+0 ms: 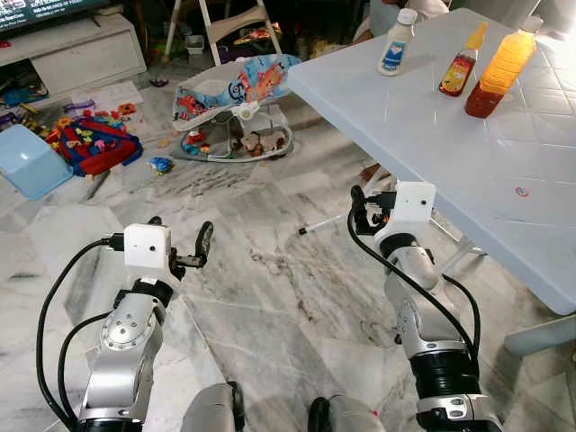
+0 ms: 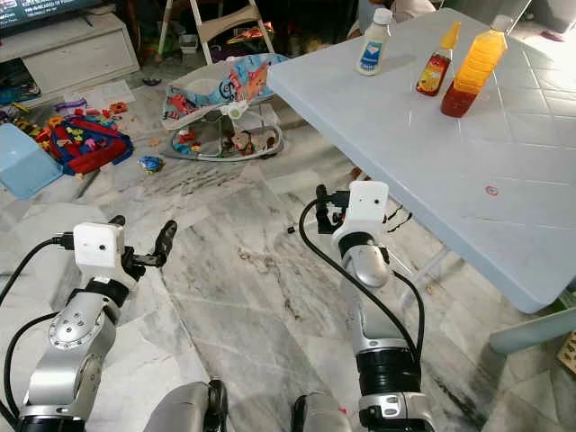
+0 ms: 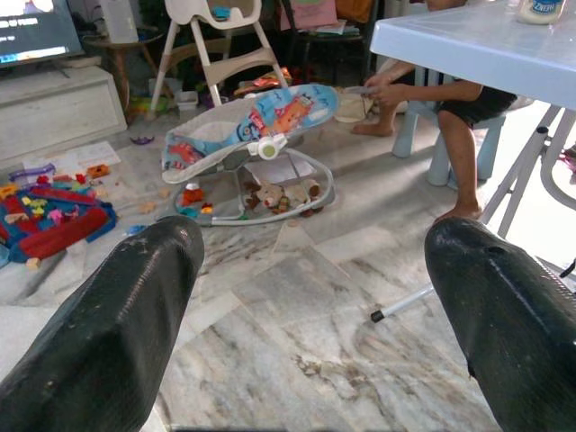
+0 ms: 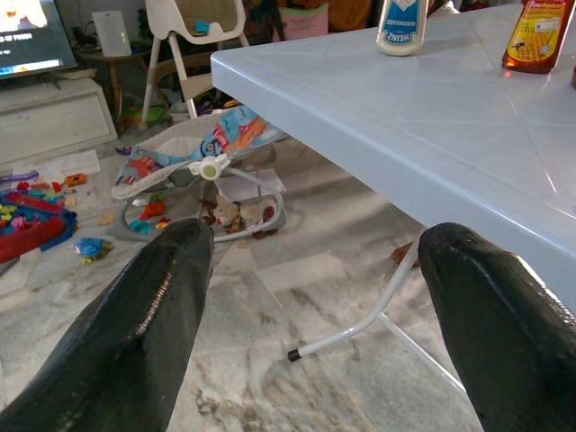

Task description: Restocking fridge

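Three bottles stand on the far end of a pale blue plastic table (image 1: 450,153): a white mayonnaise bottle (image 1: 396,43), a small amber sauce bottle (image 1: 461,63) and a tall orange juice bottle (image 1: 500,72). My right gripper (image 1: 373,205) is open and empty, beside the table's near left edge, just above the height of the tabletop. My left gripper (image 1: 180,236) is open and empty too, held over the marble floor well left of the table. The right wrist view looks along the table edge, with the mayonnaise bottle (image 4: 402,25) and sauce bottle (image 4: 538,36) at its far end.
A baby bouncer (image 1: 238,99) with soft toys sits on the floor ahead. Scattered toys (image 1: 90,139) and a blue bin (image 1: 27,162) lie at the left, near a white TV cabinet (image 1: 72,49). A person (image 3: 450,117) sits beyond the table. Thin white table legs (image 4: 360,328) cross the floor.
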